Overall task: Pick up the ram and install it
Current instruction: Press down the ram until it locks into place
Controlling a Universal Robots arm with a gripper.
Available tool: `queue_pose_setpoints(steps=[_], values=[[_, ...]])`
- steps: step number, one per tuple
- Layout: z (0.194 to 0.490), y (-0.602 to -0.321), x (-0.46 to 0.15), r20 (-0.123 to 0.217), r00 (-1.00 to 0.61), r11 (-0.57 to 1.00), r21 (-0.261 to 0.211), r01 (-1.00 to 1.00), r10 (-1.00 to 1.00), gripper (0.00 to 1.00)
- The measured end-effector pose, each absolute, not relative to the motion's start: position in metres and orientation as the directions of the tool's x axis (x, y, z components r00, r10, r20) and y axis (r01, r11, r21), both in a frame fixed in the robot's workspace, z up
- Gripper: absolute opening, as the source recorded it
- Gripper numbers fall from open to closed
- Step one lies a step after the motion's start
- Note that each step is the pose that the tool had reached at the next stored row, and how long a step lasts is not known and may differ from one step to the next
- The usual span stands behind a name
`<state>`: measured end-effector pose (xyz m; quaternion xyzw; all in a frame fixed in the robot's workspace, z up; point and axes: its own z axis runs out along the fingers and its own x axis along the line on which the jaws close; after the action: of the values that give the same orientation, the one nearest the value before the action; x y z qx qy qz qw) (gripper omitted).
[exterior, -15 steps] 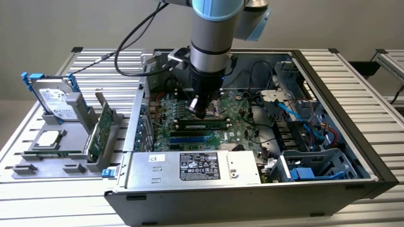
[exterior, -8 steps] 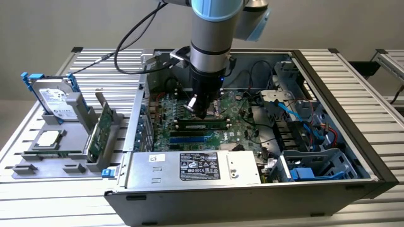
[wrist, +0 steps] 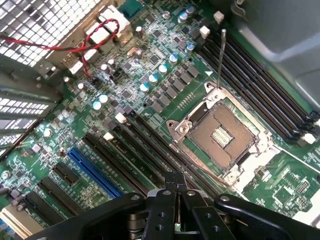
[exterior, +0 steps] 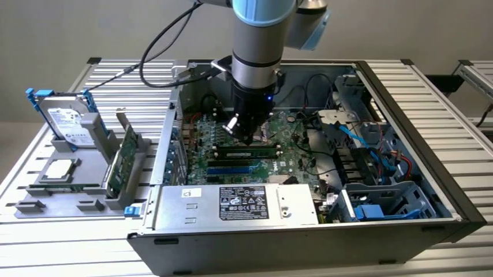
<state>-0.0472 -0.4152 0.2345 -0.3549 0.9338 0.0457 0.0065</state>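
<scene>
The ram [exterior: 246, 153], a narrow green stick with black chips, lies along a memory slot on the motherboard [exterior: 223, 167] inside the open computer case [exterior: 431, 190]. My gripper [exterior: 245, 134] hangs straight down over it, its tips just above the stick near its middle. In the wrist view the gripper [wrist: 174, 183] is shut, its two black fingers [wrist: 165, 200] pressed together with nothing between them, right over the long black memory slots [wrist: 145, 145]. From that view I cannot tell the ram apart from the slots.
The CPU socket [wrist: 217, 132] with its lever sits beside the slots. A power supply [exterior: 239, 202] fills the case's near side, a drive cage [exterior: 385, 202] and cables the exterior view's right. Outside, on the left, a grey holder [exterior: 77, 196] carries a hard drive [exterior: 66, 118] and an expansion card [exterior: 123, 158].
</scene>
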Motion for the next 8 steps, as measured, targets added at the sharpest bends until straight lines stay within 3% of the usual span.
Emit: queue_pose_setpoints(steps=[8], values=[[0.2345, -0.4152, -0.0472, -0.045, -0.836, 0.832, 0.081, -0.549, -0.547, 0.11]])
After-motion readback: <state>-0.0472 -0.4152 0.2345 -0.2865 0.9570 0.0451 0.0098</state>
